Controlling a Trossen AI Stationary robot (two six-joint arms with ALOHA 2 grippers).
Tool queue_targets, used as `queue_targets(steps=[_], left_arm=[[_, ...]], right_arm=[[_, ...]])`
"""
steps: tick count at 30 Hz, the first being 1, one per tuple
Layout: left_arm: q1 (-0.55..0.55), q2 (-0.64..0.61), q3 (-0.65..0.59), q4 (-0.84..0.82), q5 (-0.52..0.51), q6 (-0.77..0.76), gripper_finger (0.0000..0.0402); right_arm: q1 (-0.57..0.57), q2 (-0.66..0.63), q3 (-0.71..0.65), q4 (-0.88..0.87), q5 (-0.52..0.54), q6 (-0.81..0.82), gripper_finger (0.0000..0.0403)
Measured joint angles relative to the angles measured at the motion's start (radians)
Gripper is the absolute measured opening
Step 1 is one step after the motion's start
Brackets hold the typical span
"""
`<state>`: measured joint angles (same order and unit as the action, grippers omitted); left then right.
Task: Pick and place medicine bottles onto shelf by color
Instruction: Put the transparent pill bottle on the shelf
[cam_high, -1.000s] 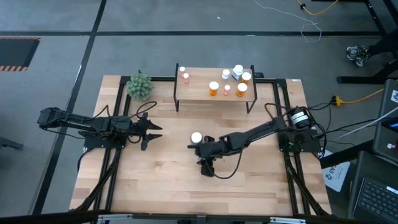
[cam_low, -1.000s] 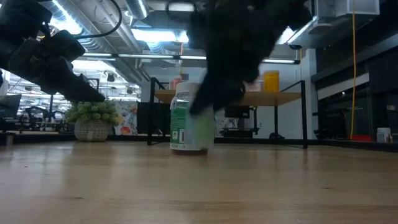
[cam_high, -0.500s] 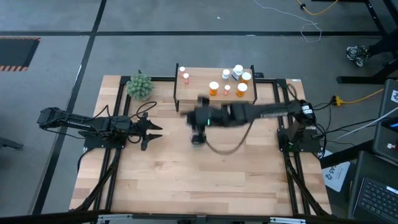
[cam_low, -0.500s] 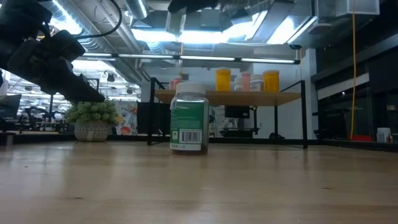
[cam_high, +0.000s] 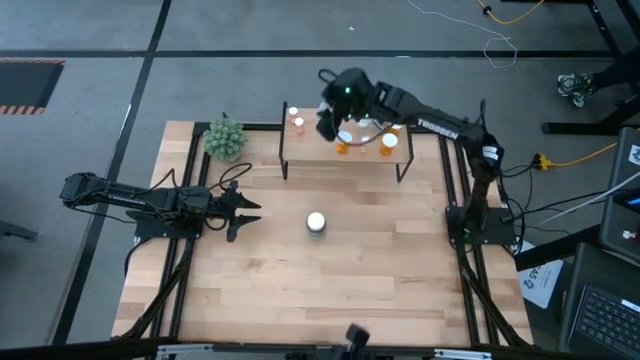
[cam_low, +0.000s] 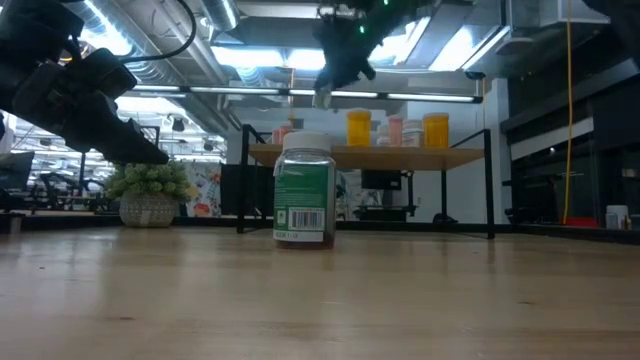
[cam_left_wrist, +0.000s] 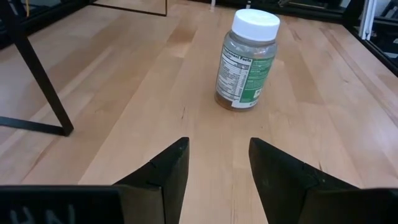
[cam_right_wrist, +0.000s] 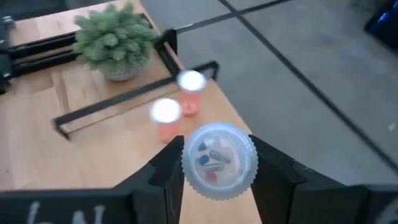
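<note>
The right gripper (cam_high: 330, 118) hovered over the left half of the shelf (cam_high: 320, 152), in the upper middle of the high view. In the right wrist view its fingers (cam_right_wrist: 163, 167) were clenched on a small clear bottle (cam_right_wrist: 219, 161) with coloured pills inside, so the step in hand was, as I judge, the carrying of this bottle to its place on the shelf.

Above it in that view stood two pink-red bottles (cam_right_wrist: 180, 98) with white caps, near the shelf end on the side of the plant ball (cam_right_wrist: 117, 45). The orange bottles (cam_high: 345, 142) stood further to the right in the high view, partly hidden by the arm.

The next move probably called for lowering the bottle beside the group of matching colour without knocking the pink-red ones, and only then opening the fingers. Which group matches this bottle I cannot tell.

The large green bottle (cam_high: 316, 222) stood upright on the table (cam_high: 400, 280), in the centre of the high view, well apart from the shelf and not yet placed. The left gripper (cam_high: 243, 212) waited at the left of this bottle, pointed toward it, its fingers (cam_left_wrist: 163, 174) spread apart and empty.
</note>
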<state>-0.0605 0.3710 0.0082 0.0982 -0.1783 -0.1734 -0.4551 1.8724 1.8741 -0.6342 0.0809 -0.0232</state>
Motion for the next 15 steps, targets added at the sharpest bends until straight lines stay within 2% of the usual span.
queue_targets(steps=[6,15], left_arm=[[0.0,0.0,0.0,-0.001,0.0,0.0,0.0163],[0.0,0.0,0.0,0.0,0.0,0.0,0.0163]], right_arm=[[-0.081,0.015,0.0,0.018,-0.108,0.019,0.0142],[-0.088,0.082,-0.001,-0.019,-0.112,0.015,0.0142]])
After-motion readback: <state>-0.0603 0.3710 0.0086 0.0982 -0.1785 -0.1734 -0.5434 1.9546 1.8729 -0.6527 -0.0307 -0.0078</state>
